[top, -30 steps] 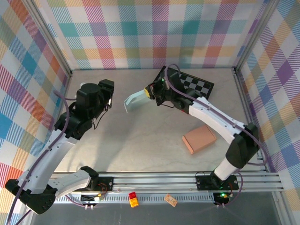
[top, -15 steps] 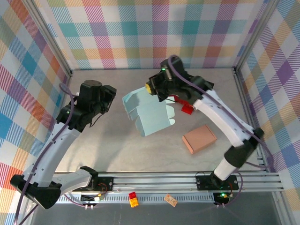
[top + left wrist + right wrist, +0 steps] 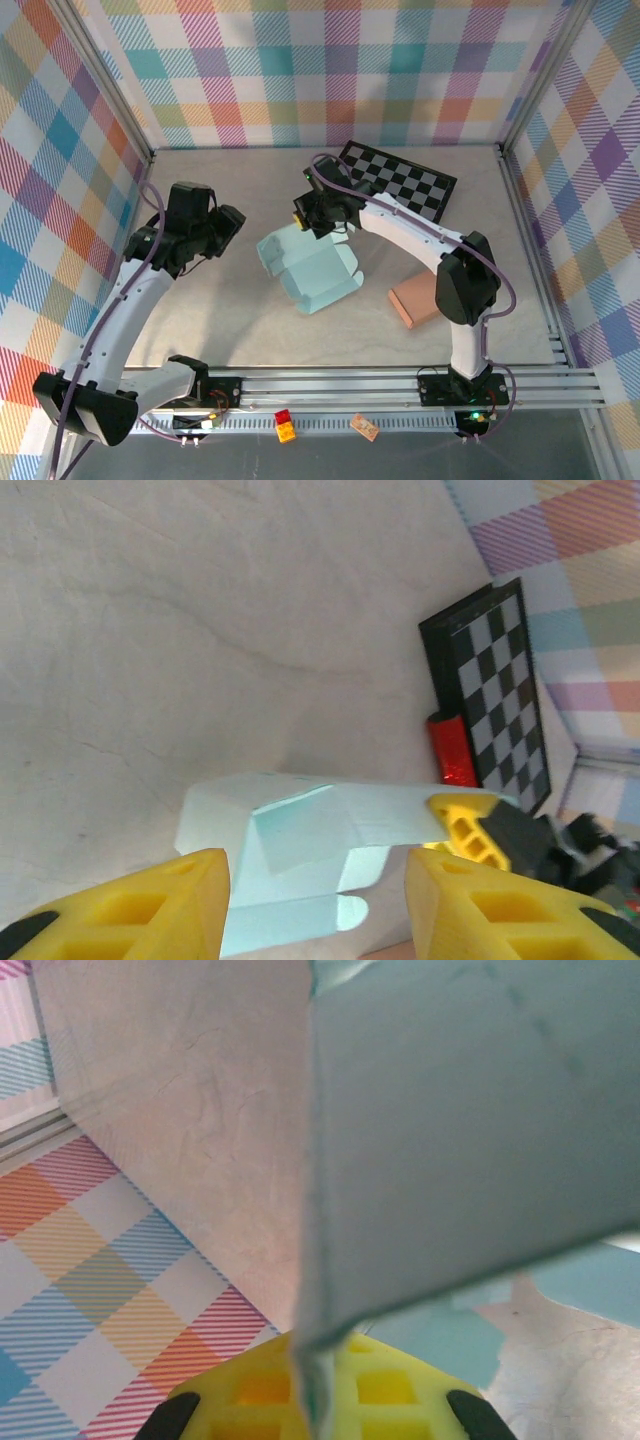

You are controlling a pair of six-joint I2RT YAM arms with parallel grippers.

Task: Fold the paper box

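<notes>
Left side: the left gripper (image 3: 222, 225) hangs just left of the paper box (image 3: 310, 270), apart from it. Its yellow fingers (image 3: 150, 905) stand apart with nothing between them, so it is open and empty. It has shifted slightly nearer the work over the last second.

Centre: the paper box, pale blue and only partly formed, hangs from the right gripper above the table (image 3: 240, 320) at mid-field with its flaps loose. A second ago it was held off the surface near the back, seen almost edge-on; it has since swung round and come down. It now appears to be held above the table, though contact along its far edge cannot be ruled out.

Right of centre: the right gripper (image 3: 312, 215) is clamped on the upper back edge of the box; its wrist view shows the card pinched between the fingers.

Right side: the chessboard (image 3: 400, 180) and a brown block (image 3: 412, 302) lie clear of the work.

Assessment: the box is presented to the left arm, held steady at one edge. Folding proper looks not yet begun; no flap is tucked
</notes>
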